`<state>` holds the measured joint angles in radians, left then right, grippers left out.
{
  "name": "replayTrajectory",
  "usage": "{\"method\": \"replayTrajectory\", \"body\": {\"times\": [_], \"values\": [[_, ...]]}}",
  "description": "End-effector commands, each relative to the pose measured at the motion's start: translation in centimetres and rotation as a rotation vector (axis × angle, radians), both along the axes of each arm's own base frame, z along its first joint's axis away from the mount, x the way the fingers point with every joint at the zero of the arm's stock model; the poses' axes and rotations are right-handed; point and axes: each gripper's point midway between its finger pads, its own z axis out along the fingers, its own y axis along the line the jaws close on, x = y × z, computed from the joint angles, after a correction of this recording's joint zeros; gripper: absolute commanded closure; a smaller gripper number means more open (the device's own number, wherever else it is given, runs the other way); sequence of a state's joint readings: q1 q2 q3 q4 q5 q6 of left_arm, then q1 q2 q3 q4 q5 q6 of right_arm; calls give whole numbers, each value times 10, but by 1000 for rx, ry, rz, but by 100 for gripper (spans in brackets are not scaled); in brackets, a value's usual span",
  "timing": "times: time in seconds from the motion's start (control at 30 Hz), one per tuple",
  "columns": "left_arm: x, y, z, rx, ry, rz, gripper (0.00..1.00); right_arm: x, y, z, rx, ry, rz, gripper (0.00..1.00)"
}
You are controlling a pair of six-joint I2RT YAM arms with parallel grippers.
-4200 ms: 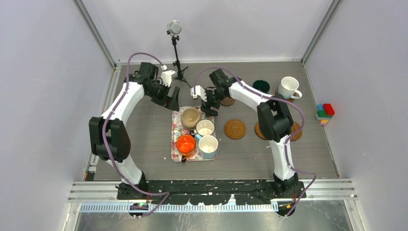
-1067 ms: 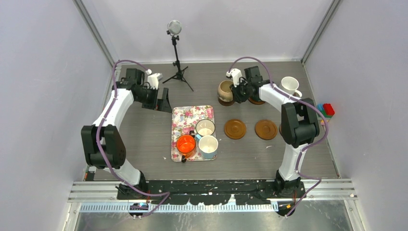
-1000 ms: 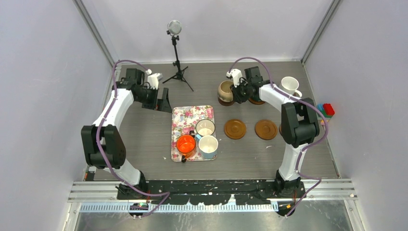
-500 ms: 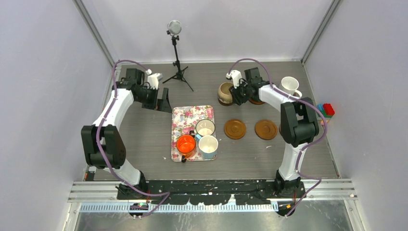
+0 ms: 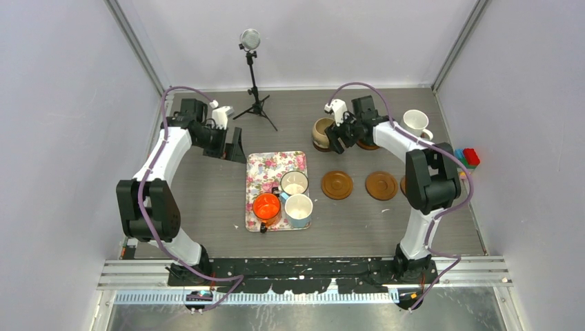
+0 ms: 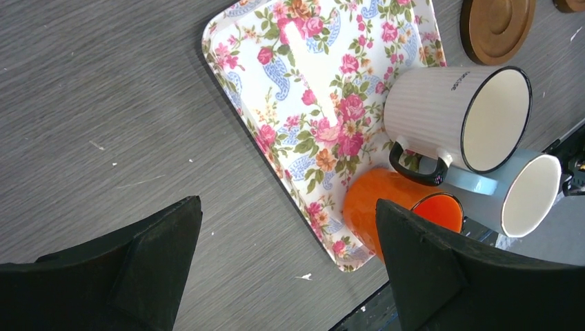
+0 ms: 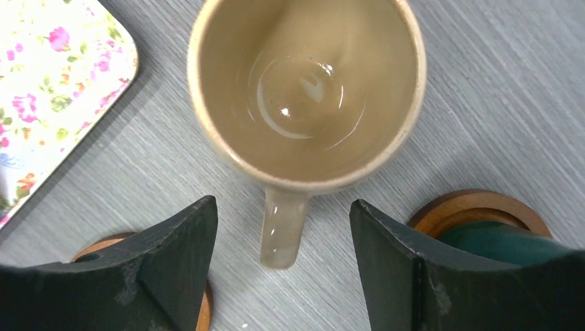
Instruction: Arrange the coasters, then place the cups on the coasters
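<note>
The beige cup (image 5: 321,129) stands upright at the back of the table with a dark coaster's (image 5: 320,146) edge showing beneath it. My right gripper (image 5: 336,138) is open, and the cup's handle (image 7: 281,227) sits free between its fingers (image 7: 176,269). A dark green cup (image 7: 500,241) rests on a coaster (image 7: 476,205) just to the right. A white cup (image 5: 416,123) stands further right. Two bare coasters (image 5: 336,185) (image 5: 381,185) lie in front. White (image 6: 441,114), orange (image 6: 386,207) and light blue (image 6: 524,196) cups stand on the floral tray (image 6: 303,89). My left gripper (image 5: 234,146) hangs open and empty left of the tray.
A small tripod stand (image 5: 254,69) stands at the back centre. Coloured toy bricks (image 5: 466,160) lie by the right wall. The tray's corner (image 7: 55,83) is close to the beige cup. Another coaster (image 7: 103,248) peeks from under my right gripper's left finger.
My right gripper has opened, letting go of the beige cup's handle; the cup stays in place. The left arm has moved slightly.
</note>
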<state>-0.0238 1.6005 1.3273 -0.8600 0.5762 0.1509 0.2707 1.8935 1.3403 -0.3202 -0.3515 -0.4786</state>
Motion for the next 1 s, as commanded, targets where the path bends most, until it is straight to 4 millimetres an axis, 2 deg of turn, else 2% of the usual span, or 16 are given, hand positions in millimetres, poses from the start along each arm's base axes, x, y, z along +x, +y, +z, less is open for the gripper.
{"method": "replayTrajectory", "body": {"times": [0.0,0.17,0.33,0.47,0.67,0.83,0.97], "values": [[-8,-1,14,-4,-38,-63,0,-6,3,52,39,-90,35,25],[-27,-9,11,16,-32,-164,0,-17,3,71,49,-96,44,24],[-46,-37,3,40,-37,-296,0,-35,9,95,85,-106,50,24],[-56,-61,0,50,-39,-389,0,-58,15,102,114,-71,66,23],[-64,-90,-5,59,-49,-479,0,-97,26,92,121,-10,115,24],[-69,-102,-13,79,-29,-524,0,-120,39,78,101,43,164,24],[-70,-105,-22,93,-14,-524,1,-130,49,67,99,67,181,24]]}}
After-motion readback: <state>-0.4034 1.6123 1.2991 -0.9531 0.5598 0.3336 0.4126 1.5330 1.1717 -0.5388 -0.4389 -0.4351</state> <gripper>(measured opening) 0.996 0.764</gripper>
